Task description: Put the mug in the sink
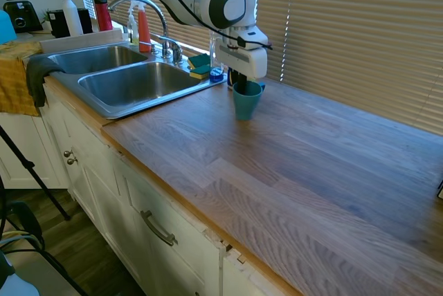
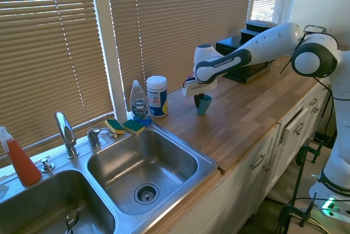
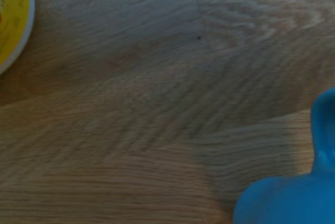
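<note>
The teal-blue mug (image 1: 246, 100) is held upright by my gripper just over the wooden counter, a little to the right of the sink (image 1: 104, 106). My gripper (image 1: 241, 81) hangs straight down with its fingers inside the mug, closed on its wall. From the other side the mug (image 2: 203, 104) shows just under the gripper (image 2: 199, 97). Blurred, the mug's body and handle (image 3: 293, 192) show close up in the wrist view. The sink (image 2: 205, 164) has two steel basins and a curved faucet (image 2: 66, 133).
A white wipes canister (image 2: 157, 96) and a dish soap bottle (image 2: 139, 103) stand behind the mug by the blinds. Sponges (image 2: 124, 126) lie on the sink's back corner. An orange spray bottle (image 2: 21, 160) stands left of the faucet. A yellow towel (image 1: 15, 78) drapes the sink's far end.
</note>
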You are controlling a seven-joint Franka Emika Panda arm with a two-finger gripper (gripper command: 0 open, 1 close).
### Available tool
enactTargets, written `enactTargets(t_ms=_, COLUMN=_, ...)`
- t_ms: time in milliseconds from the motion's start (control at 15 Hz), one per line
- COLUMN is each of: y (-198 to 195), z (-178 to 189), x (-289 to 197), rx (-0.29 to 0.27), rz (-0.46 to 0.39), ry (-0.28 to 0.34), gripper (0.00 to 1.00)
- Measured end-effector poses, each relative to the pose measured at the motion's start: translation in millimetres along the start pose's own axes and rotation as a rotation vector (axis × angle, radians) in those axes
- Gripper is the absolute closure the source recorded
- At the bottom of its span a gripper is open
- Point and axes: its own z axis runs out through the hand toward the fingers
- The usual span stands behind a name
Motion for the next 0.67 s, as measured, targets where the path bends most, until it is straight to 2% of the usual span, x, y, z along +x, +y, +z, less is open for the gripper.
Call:
enactTargets(t_ms=267, y=-10.6, z=-57.3, x=-56.4, rx=0.052, rz=-0.077, ry=0.036, gripper=1.0)
enactTargets(t_ms=400, y=-22.6, z=-73.7, x=-101.2, rx=0.045, rz=-0.122, ry=0.061, gripper=1.0)
enactTargets(t_ms=667, y=-46.1, z=-82.5, x=-182.8, rx=0.011, rz=-0.197, ry=0.096, gripper=1.0)
